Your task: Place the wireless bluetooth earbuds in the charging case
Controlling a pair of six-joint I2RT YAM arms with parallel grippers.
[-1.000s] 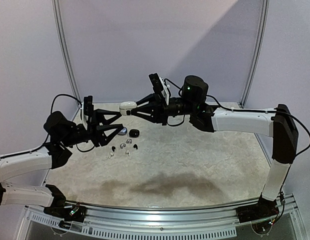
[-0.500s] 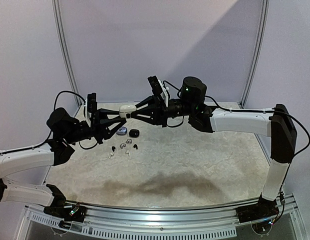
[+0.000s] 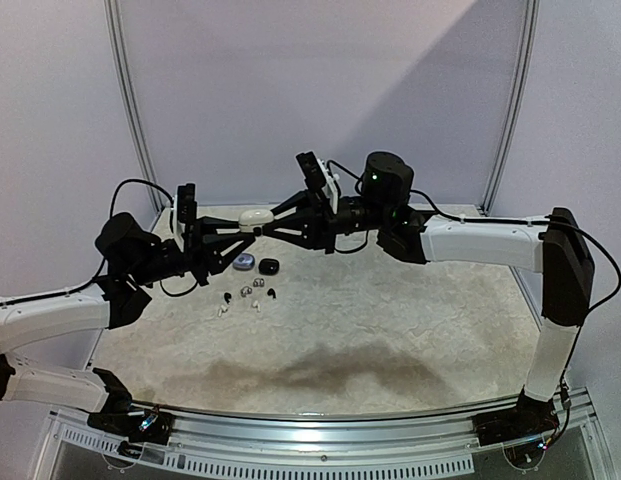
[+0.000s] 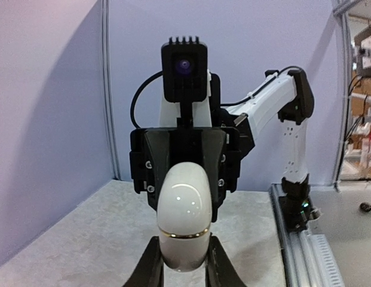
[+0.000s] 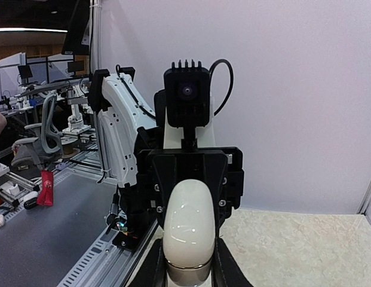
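**A:** Where is the white charging case (image 3: pixel 254 216)?

**B:** It is off the table (image 3: pixel 390 320), held in the air between the two arms. In the top view that is about eleven o'clock from the table's middle. It lies lengthwise from one arm to the other.

**A:** And the left gripper (image 3: pixel 243 224)?

**B:** It is clamped on the case's left end. In its wrist view the two fingers (image 4: pixel 150 270) press the rounded end from either side, with no gap showing.

**A:** The right gripper (image 3: pixel 269 224)?

**B:** It is clamped on the opposite end of the same case. The two grippers face each other with the case between them.

**A:** Is the case open?

**B:** A thin line rings it near the left fingers and no gap shows there, so the lid looks closed.

**A:** The earbuds (image 3: pixel 246 292)?

**B:** They are on the table, a loose scatter of tiny pale and dark pieces. They sit at about six o'clock from the held case and ten o'clock from the table's middle. Neither gripper is touching them, and they are too small to count surely.

**A:** Anything beside them?

**B:** Two more cases lie at the scatter's twelve o'clock. One is a bluish case (image 3: pixel 244 263), with a black case (image 3: pixel 268 266) at its three o'clock. They sit close together, but I cannot tell whether they touch.
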